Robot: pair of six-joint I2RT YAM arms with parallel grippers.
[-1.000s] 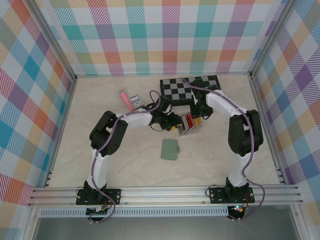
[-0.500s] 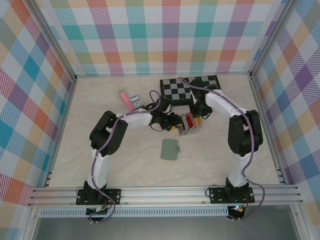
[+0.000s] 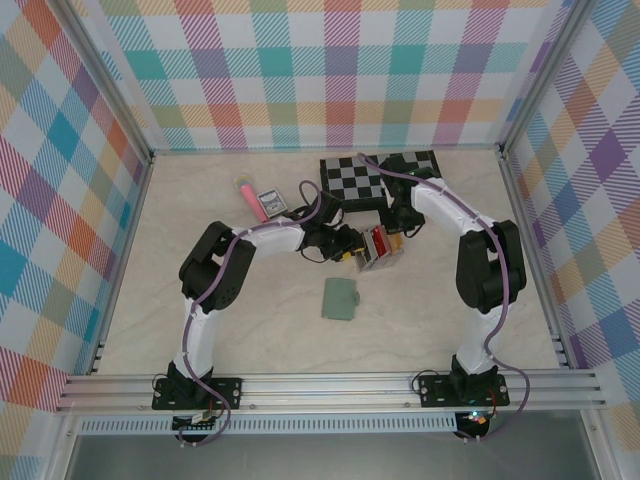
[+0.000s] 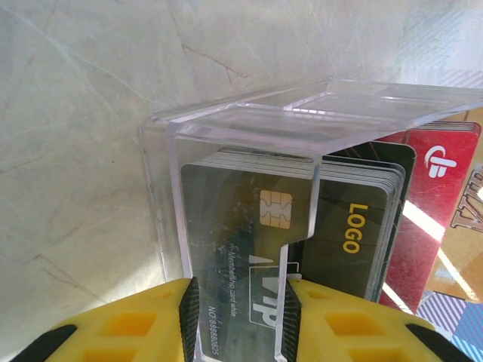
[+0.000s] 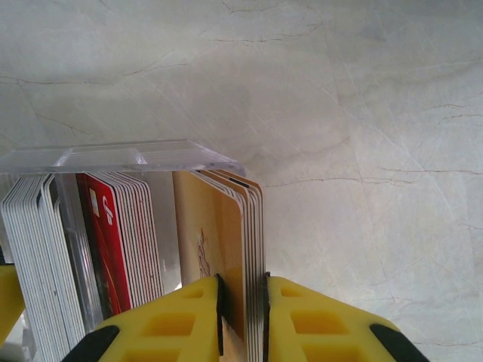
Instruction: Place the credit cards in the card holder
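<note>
The credit cards stand upright in a clear plastic rack (image 3: 379, 252) mid-table. In the left wrist view, black cards (image 4: 249, 226) sit behind the rack's clear front wall (image 4: 226, 128), with a red card (image 4: 441, 188) further back. My left gripper (image 4: 238, 320) is shut on that clear wall. The right wrist view has a yellow-orange stack (image 5: 219, 234) at the rack's end, red cards (image 5: 106, 241) beside it. My right gripper (image 5: 243, 320) is still part open around the yellow-orange stack. The sage-green card holder (image 3: 341, 298) lies closed on the table, nearer than the rack.
A black-and-white chessboard (image 3: 380, 178) lies at the back, just behind the right arm. A pink tube (image 3: 244, 189) and a small dark packet (image 3: 270, 203) sit at the back left. Checked walls enclose the table.
My right gripper has partly closed around the yellow-orange cards. Neither arm has shifted in the top view, and the rack and card holder stay put.
</note>
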